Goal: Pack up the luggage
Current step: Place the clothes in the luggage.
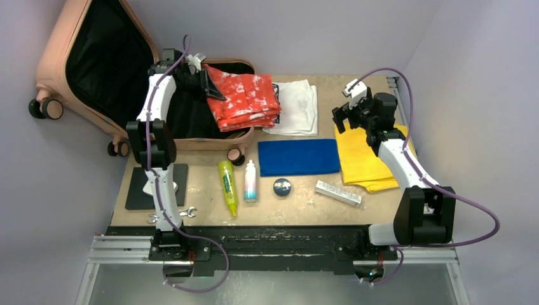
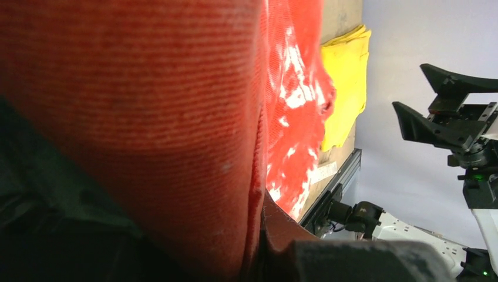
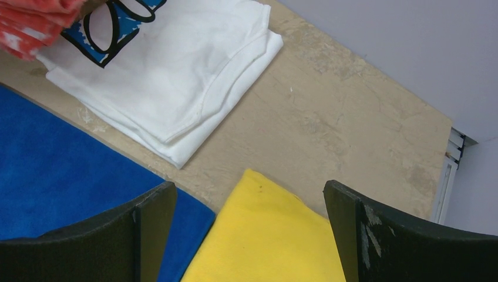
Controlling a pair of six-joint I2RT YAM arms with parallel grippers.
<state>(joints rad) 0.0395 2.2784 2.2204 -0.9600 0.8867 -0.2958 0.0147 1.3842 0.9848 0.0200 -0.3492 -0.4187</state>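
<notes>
**Sliding the folded garment over the rim and into the case**

The luggage (image 1: 52,60) stood open at the far left corner of the table (image 1: 299,203), its lid propped against the wall and its black-lined lower half flat. The left gripper (image 1: 204,81) looked clamped on the left edge of the red-and-white garment (image 1: 249,98), with cloth filling the left wrist view. The stack lay half across the case's right rim, partly overlapping the white T-shirt (image 1: 295,105). To do this step well, the stack probably needed lifting just enough to clear the rim, then a slow pull leftward so the folds held together. The right gripper (image 1: 346,114) hung with its fingers apart over the yellow cloth (image 1: 365,159), well clear.
</notes>
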